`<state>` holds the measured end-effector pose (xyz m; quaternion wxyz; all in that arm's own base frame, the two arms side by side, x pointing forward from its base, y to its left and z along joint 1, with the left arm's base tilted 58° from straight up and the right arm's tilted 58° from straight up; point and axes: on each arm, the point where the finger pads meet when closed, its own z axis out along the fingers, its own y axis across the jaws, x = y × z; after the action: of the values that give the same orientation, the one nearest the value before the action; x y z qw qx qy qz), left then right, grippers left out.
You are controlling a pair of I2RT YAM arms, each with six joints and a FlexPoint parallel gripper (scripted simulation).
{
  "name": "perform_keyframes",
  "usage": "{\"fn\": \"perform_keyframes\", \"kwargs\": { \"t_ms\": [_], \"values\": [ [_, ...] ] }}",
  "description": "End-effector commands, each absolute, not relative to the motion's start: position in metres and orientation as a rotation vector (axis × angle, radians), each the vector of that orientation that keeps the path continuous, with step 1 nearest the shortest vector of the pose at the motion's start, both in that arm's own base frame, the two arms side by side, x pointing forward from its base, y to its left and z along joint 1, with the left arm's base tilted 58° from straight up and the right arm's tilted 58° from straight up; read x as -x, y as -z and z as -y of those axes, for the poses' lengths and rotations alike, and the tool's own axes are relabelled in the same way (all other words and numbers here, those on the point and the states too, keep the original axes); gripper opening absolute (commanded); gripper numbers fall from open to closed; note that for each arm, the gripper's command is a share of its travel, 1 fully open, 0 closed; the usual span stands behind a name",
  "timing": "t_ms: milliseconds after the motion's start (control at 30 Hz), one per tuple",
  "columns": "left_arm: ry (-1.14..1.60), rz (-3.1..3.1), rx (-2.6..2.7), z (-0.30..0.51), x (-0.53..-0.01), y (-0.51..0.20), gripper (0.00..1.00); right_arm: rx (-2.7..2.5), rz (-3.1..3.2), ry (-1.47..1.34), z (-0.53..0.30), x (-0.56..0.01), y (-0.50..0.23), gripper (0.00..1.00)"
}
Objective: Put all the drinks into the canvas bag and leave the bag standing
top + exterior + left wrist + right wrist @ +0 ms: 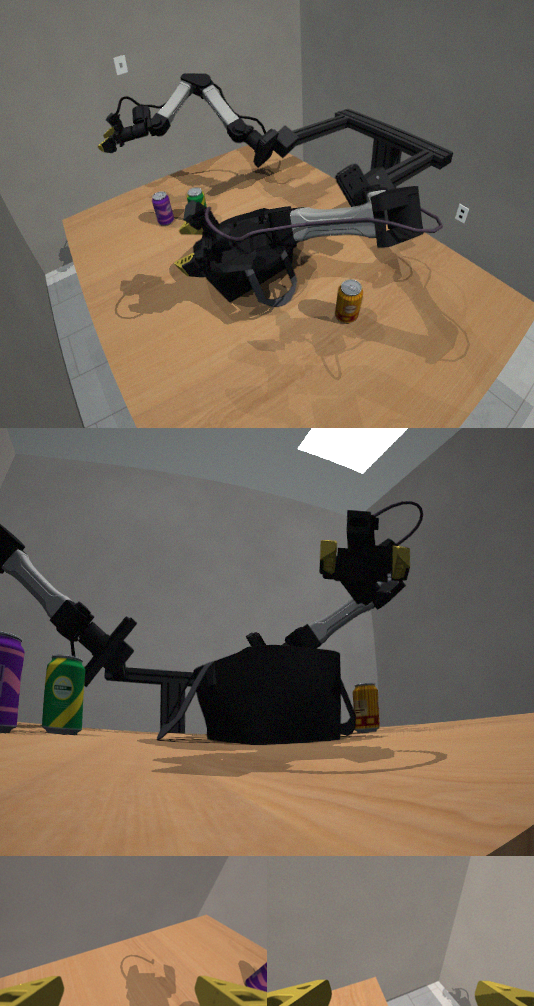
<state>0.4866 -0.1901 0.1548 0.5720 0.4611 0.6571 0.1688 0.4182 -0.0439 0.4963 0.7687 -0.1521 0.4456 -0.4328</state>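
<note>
The yellow-tipped black left end effector (184, 246) (364, 560) (129, 982) gapes left of the top frame's centre; the matching right end effector (104, 140) (402, 987), open, hangs upper left.

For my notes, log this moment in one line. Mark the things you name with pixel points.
left claw (183, 246) (365, 560) (129, 990): open, raised | right claw (104, 140) (404, 991): open, raised | purple can (163, 210) (10, 678) (259, 980), green can (196, 194) (63, 695), orange can (348, 302) (366, 708): outside bag (230, 285) (275, 693) | bag: standing
</note>
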Motion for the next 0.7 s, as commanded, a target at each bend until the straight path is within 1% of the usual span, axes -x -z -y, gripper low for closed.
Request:
{"fn": "perform_keyframes", "kwargs": {
  "t_ms": [0,100,233,300,400,567,667],
  "values": [
    [-0.253,-1.611,-0.94,0.179,-0.483,-0.198,1.0,0.352,-1.076,0.705,0.027,-0.418,-0.49,1.0],
    [-0.238,-1.627,-0.939,0.18,-0.481,-0.196,1.0,0.357,-1.103,0.68,0.024,-0.42,-0.481,1.0],
    [-0.201,-1.656,-0.762,0.145,-0.479,-0.239,1.0,0.318,-1.171,0.548,0.019,-0.414,-0.477,1.0],
    [-0.172,-1.67,-0.686,0.131,-0.474,-0.256,1.0,0.304,-1.253,0.48,0.018,-0.416,-0.453,1.0],
    [-0.13,-1.678,-0.572,0.11,-0.464,-0.284,1.0,0.265,-1.278,0.382,0.011,-0.407,-0.462,1.0],
    [-0.059,-1.681,-0.381,0.075,-0.442,-0.325,1.0,0.194,-1.38,0.22,0.004,-0.397,-0.447,1.0],
    [-0.049,-1.702,-0.378,0.075,-0.442,-0.32,1.0,0.181,-1.408,0.217,0.008,-0.4,-0.438,1.0]
  ]
}}
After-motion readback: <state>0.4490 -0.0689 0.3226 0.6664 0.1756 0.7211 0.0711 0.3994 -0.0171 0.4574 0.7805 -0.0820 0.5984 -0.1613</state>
